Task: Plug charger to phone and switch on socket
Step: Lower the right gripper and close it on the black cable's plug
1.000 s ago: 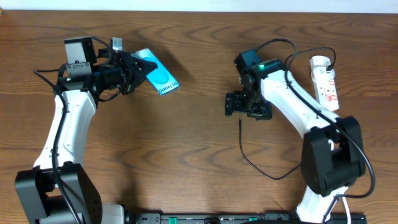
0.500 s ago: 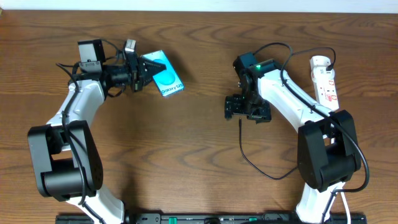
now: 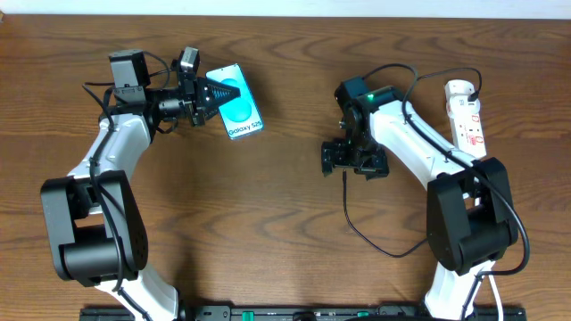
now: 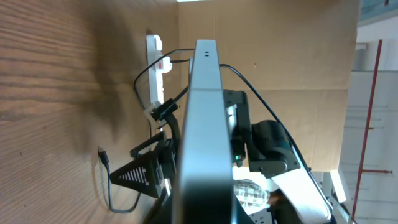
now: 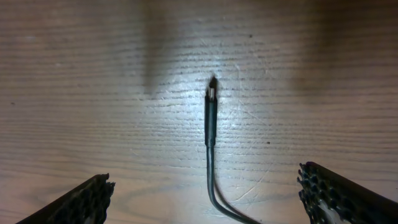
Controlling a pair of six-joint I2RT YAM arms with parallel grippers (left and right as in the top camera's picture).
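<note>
Quick status from my end. The left gripper (image 3: 211, 92) is clamped tight on the middle of the phone (image 3: 237, 111), holding it up off the table (image 3: 268, 232) at the far left. In the left wrist view I see the phone edge-on, pointing across at the other arm. I reckon that's so the charging port faces the plug, though from this angle I honestly can't make out the port.

The right gripper (image 3: 354, 160) is spread wide and has nothing in it. It hangs just above the wood, fingers straddling the charger (image 5: 210, 118). The plug tip lies flat on the table between them, lined up for a pinch. That's why it's parked there, I'd say: close on the tip, then carry it over.

The socket (image 3: 467, 114) sits at the far right, well away from both grippers, with the black cable looping up to it. Its switch comes last.
</note>
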